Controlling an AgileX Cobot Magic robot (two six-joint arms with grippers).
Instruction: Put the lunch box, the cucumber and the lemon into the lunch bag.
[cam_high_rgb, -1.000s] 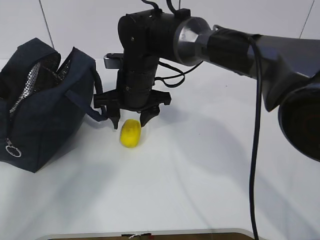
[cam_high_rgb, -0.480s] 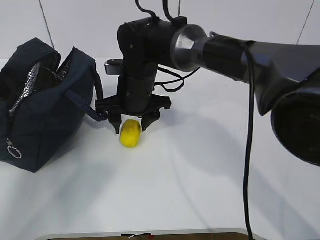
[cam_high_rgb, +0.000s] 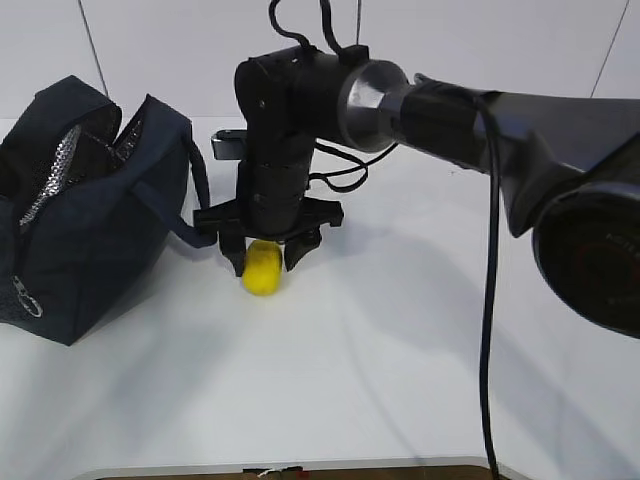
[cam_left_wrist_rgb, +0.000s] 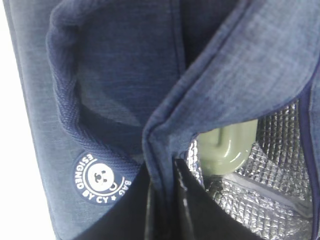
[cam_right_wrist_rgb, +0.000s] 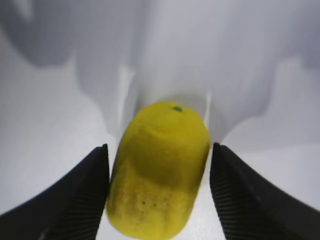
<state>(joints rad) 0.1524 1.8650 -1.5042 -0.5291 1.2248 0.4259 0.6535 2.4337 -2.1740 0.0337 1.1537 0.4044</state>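
The yellow lemon (cam_high_rgb: 262, 272) (cam_right_wrist_rgb: 157, 170) lies on the white table just right of the lunch bag (cam_high_rgb: 90, 220). My right gripper (cam_high_rgb: 263, 262) (cam_right_wrist_rgb: 159, 165) is open and straddles it, one finger on each side, the left finger nearly touching. The navy lunch bag (cam_left_wrist_rgb: 115, 65) stands open, showing its silvery lining. Inside it sits the lunch box (cam_left_wrist_rgb: 227, 147), only part of its sage-green lid visible. My left gripper (cam_left_wrist_rgb: 162, 170) is shut on the bag's fabric rim. The cucumber is hidden.
The white table (cam_high_rgb: 400, 380) stretches to the right and front of the lemon, with its front edge (cam_high_rgb: 300, 468) near the bottom. The right arm's black cable (cam_high_rgb: 490, 300) hangs down on the right. The bag's ring pull (cam_high_rgb: 22, 297) dangles at the left.
My right gripper has come down over the lemon, so its fingers now flank it near the table. The bag and the lemon have not moved.
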